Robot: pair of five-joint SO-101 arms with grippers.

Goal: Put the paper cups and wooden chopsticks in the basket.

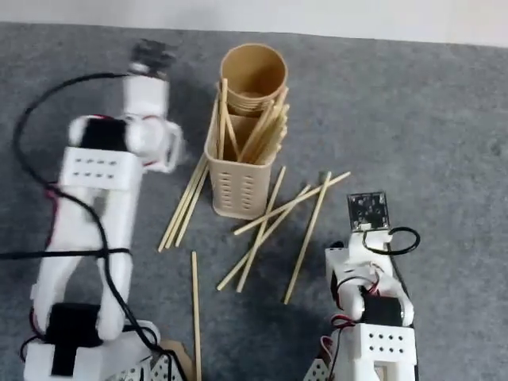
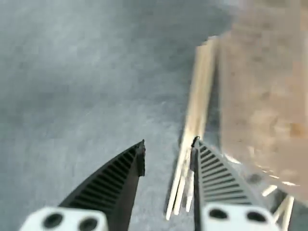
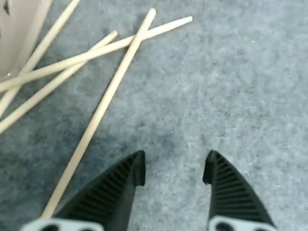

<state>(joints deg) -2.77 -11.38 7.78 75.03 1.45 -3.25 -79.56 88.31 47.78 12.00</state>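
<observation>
Your left claw (image 2: 168,144) is released, jaws spread over the grey mat (image 2: 72,72) and gripping nothing. One of its fingertips (image 2: 196,144) sits right beside a bundle (image 2: 195,120) of chopsticks that lies along the basket (image 2: 262,106) wall. Whether the fingertip touches them you cannot tell, since that part is blurred. From above, you see the same bundle slanting on the mat just left of the basket, its upper ends close to the basket's side.

Your right claw (image 3: 174,166) is likewise released and holds nothing, hanging over bare mat. Just beside one of its fingertips (image 3: 137,166) runs a loose stick (image 3: 98,113), which crosses one other farther out.

In the high view these crossed sticks (image 1: 278,226) lie fanned between the basket and your right arm (image 1: 369,317). A lone stick (image 1: 195,305) lies apart from them, nearer the arm bases. The basket stands upright on the mat, with stacked cups (image 1: 254,75) at its far end and several tilted chopsticks (image 1: 266,131) standing inside it.
</observation>
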